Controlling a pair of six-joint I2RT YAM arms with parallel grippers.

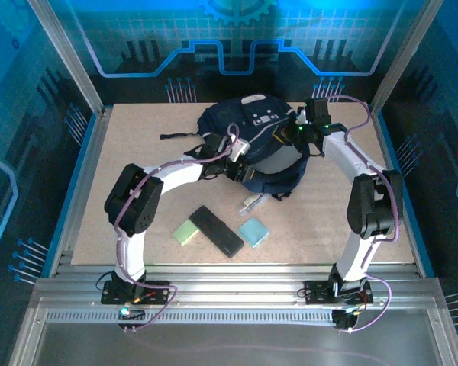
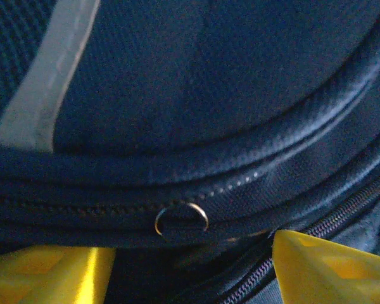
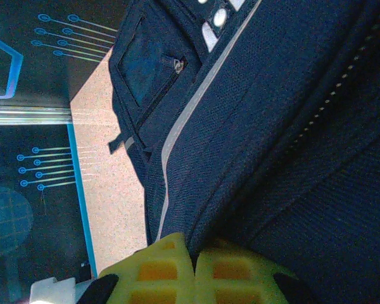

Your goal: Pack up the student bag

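Large dark navy fabric student bag (image 1: 263, 133) lies at the far centre of the pale speckled tabletop (image 1: 137, 152), both arms reaching in to it.

Left end effector (image 1: 233, 156) is at the bag's left flank. In the left wrist view its yellow fingers (image 2: 50, 275) stand apart, with nothing held. Bag fabric (image 2: 209, 95), piped seams and a small silver metal ring (image 2: 181, 218) lie just beyond the gap. A pale grey stripe (image 2: 44, 82) runs up the upper left.

Right end effector (image 1: 299, 136) is at the bag's far right side. In the right wrist view (image 3: 191, 266) the yellow pads (image 3: 158, 269) are pressed together against the bag's edge (image 3: 291, 126). Possibly a fold of fabric is pinched, but I cannot tell.

Loose items sit on the tabletop nearer the arm bases, apart from the bag:
- a pale green flat block (image 1: 185, 232)
- touching its right side, a black rectangular case (image 1: 216, 230), lying diagonally
- just right of the case, a light blue flat block (image 1: 253, 232)
- between these and the bag, a small whitish object (image 1: 249, 203), too small to identify
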